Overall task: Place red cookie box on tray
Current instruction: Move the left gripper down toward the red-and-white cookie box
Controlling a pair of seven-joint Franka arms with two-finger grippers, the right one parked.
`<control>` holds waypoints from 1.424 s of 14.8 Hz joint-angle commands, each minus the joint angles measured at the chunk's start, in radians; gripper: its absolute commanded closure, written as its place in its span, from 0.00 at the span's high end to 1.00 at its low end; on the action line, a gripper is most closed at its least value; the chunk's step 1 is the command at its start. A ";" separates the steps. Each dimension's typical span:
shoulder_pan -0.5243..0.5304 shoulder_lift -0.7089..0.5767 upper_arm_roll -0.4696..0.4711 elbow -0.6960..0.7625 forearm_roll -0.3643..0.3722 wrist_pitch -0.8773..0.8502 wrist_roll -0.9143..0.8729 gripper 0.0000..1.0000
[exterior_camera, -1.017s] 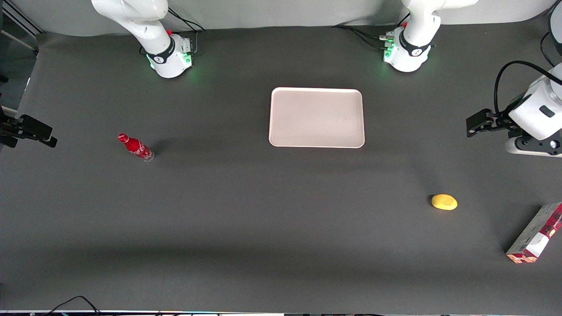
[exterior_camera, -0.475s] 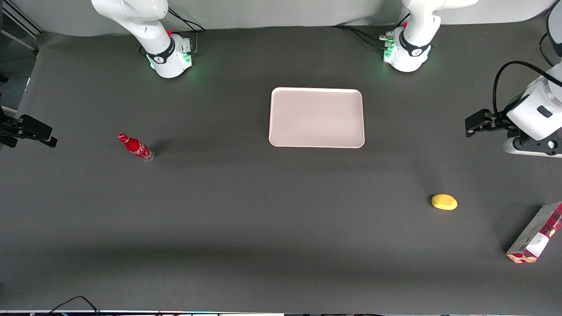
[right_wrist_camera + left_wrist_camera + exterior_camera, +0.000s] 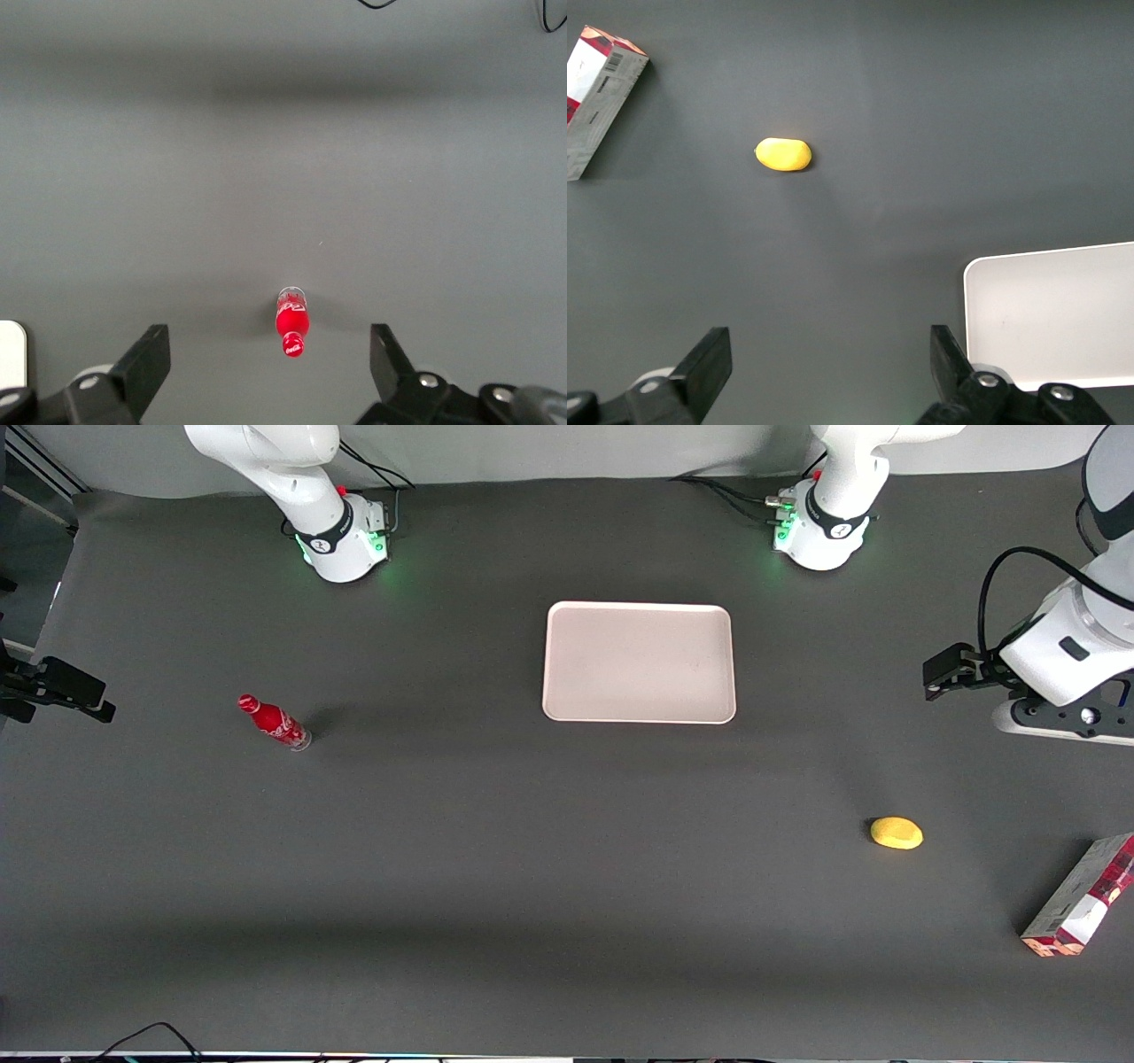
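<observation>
The red cookie box (image 3: 1076,899) lies at the working arm's end of the table, close to the front camera; it also shows in the left wrist view as the cookie box (image 3: 598,97). The pale tray (image 3: 638,662) sits mid-table with nothing on it, and one corner of the tray (image 3: 1054,310) shows in the wrist view. My gripper (image 3: 946,670) hovers above the table between tray and table end, well apart from the box. The gripper (image 3: 830,354) is open and holds nothing.
A yellow lemon (image 3: 897,833) lies between the gripper and the box, nearer the front camera than the tray. A small red bottle (image 3: 273,722) stands toward the parked arm's end. Both arm bases (image 3: 819,527) stand farther from the camera than the tray.
My gripper has drifted a little toward the tray over the last second. The box, tray, lemon and bottle have not moved.
</observation>
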 commanded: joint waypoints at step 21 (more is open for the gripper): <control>0.154 0.277 0.233 -0.079 -0.018 0.547 1.068 1.00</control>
